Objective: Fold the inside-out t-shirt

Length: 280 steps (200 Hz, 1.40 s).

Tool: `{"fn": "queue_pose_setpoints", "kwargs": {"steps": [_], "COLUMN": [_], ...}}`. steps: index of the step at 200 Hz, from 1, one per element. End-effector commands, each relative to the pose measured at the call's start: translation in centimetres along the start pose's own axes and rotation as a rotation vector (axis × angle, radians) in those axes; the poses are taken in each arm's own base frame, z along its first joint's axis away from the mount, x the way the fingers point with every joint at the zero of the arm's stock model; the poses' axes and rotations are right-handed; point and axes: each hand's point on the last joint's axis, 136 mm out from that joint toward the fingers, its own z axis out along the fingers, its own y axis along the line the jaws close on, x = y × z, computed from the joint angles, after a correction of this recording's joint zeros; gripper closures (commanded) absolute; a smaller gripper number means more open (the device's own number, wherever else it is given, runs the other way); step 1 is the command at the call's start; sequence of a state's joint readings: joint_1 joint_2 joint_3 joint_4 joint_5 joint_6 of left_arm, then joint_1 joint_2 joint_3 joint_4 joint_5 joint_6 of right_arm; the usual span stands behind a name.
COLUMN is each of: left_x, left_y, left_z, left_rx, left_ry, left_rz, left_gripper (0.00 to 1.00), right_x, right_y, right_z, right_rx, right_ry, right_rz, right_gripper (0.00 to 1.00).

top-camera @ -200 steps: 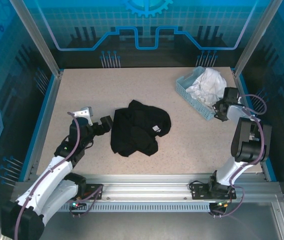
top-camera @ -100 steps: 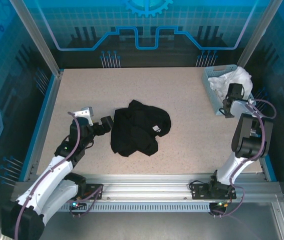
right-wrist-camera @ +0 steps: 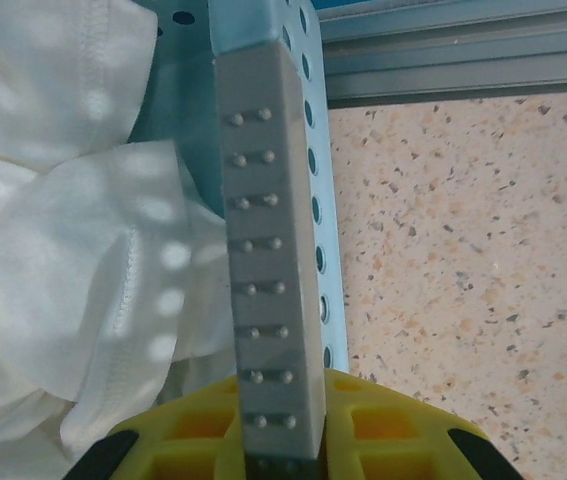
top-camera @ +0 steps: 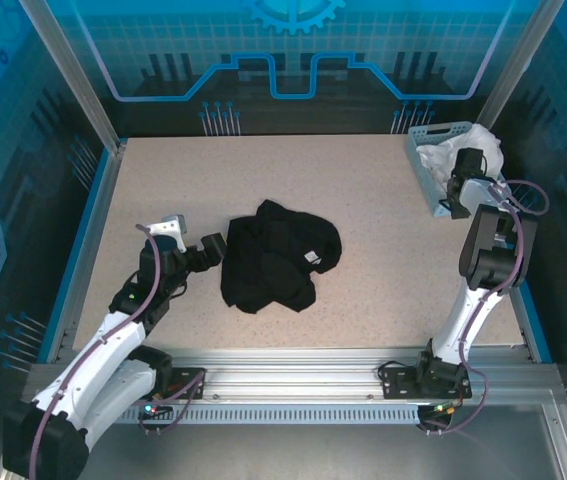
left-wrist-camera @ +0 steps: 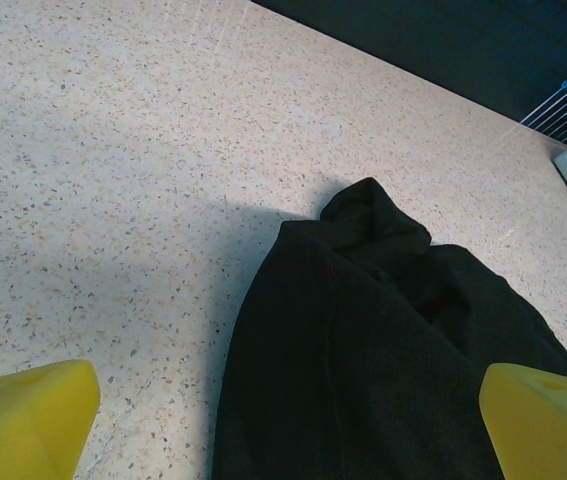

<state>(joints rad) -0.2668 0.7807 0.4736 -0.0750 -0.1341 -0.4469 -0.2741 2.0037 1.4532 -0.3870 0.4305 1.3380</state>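
Since right hand (right-wrist-camera: 281, 425), clamped on basket (right-wrist-camera: 263, 200) rim, dragged it to 1 o'clock corner of table (top-camera: 373, 260), t-shirt (top-camera: 273, 262) lies unobstructed; left hand (top-camera: 210, 248) wide open, empty.

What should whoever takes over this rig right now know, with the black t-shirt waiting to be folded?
Left gripper: open, fingers raised over the left edge of the t-shirt, nothing gripped.
Right gripper: shut on the wall of the light blue basket at the far right corner of the table; the white garment lies in the basket.
T-shirt: a crumpled heap mid-table.
Done: no fold yet.
Left: let go of the basket, bring the right arm over, spread the t-shirt flat, then fold it.
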Motion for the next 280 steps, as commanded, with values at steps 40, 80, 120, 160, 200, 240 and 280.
{"fn": "queue_pose_setpoints", "kwargs": {"steps": [40,80,120,160,200,240,280], "left_x": [1.0,1.0,0.8,4.8,11.4,13.0,13.3], "left_y": [0.1,0.1,-0.8,-2.1,0.0,0.1,-0.4], "left_z": [-0.1,-0.3,-0.7,1.2,3.3,3.8,3.9], "left_rx": [0.007,0.005,0.049,0.111,-0.015,0.013,0.044], "left_ry": [0.029,0.026,0.038,0.244,0.472,0.481,0.482], "left_rz": [-0.011,-0.014,-0.040,-0.091,-0.049,-0.077,-0.073], "left_gripper": [0.01,0.01,0.01,0.01,0.05,0.24,0.50], "right_x": [-4.9,-4.6,-3.5,1.5,14.1,30.5,38.9], "right_y": [2.9,4.1,5.7,3.9,1.3,-6.7,-12.1], "right_z": [-0.7,-1.4,-6.6,-14.1,-22.4,-30.1,-32.4], "right_rx": [-0.054,-0.103,-0.257,-0.392,-0.657,-0.993,-1.077], "right_ry": [-0.088,-0.053,-0.050,-0.098,0.058,0.458,0.679], "right_rz": [0.133,0.091,-0.093,-0.403,-0.913,-1.478,-1.702], "right_gripper": [0.81,0.38,0.18,0.17,0.17,0.20,0.28]}}
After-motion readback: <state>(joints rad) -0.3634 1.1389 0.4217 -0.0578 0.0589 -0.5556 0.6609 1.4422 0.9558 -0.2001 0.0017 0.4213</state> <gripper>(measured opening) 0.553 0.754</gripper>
